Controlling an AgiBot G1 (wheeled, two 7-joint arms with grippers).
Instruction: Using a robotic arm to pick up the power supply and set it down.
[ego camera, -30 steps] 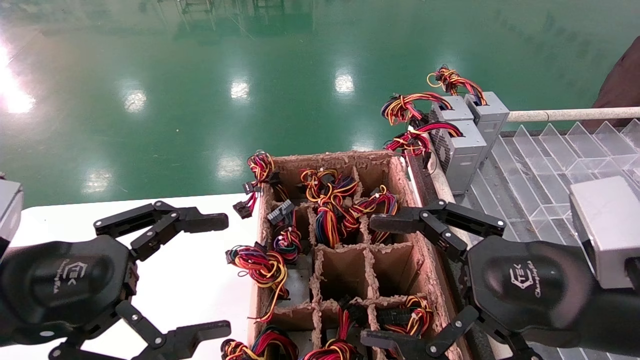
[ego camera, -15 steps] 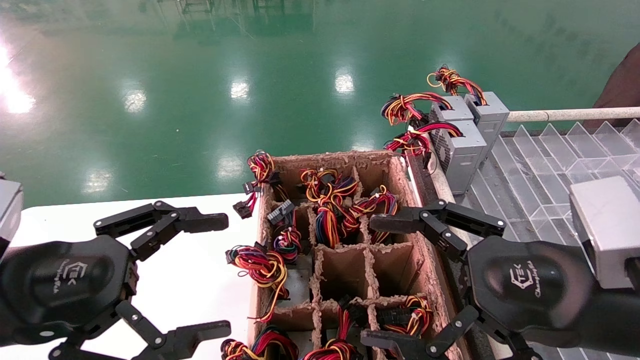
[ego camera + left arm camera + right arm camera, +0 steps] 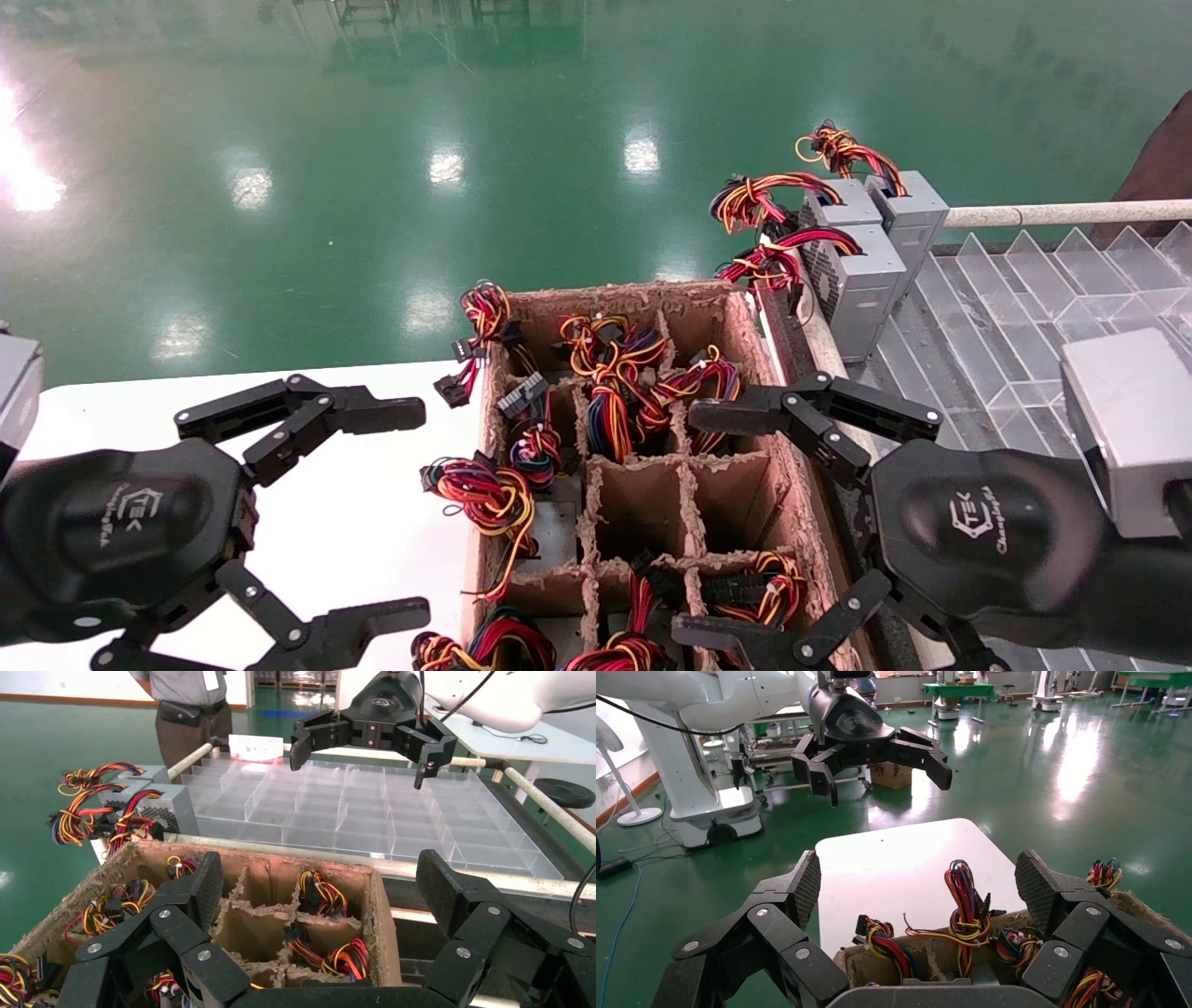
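The power supply (image 3: 859, 287) is a small grey metal box with a perforated side and a dark-red wire bundle (image 3: 775, 261). It stands upright at the near corner of the clear tray; in the left wrist view the same power supply (image 3: 167, 806) shows behind the carton. My right gripper (image 3: 697, 524) hangs open over the carton's right edge, well short of it, holding nothing. My left gripper (image 3: 414, 511) is open over the white table (image 3: 372, 522), also empty. Each wrist view shows the other arm's gripper farther off.
Two more grey boxes (image 3: 894, 207) with yellower bundles stand behind the power supply. A torn cardboard carton (image 3: 745, 335) with dividers holds several wire bundles. The clear partitioned tray (image 3: 1024, 308) stretches to the right. A person (image 3: 190, 713) stands beyond the tray.
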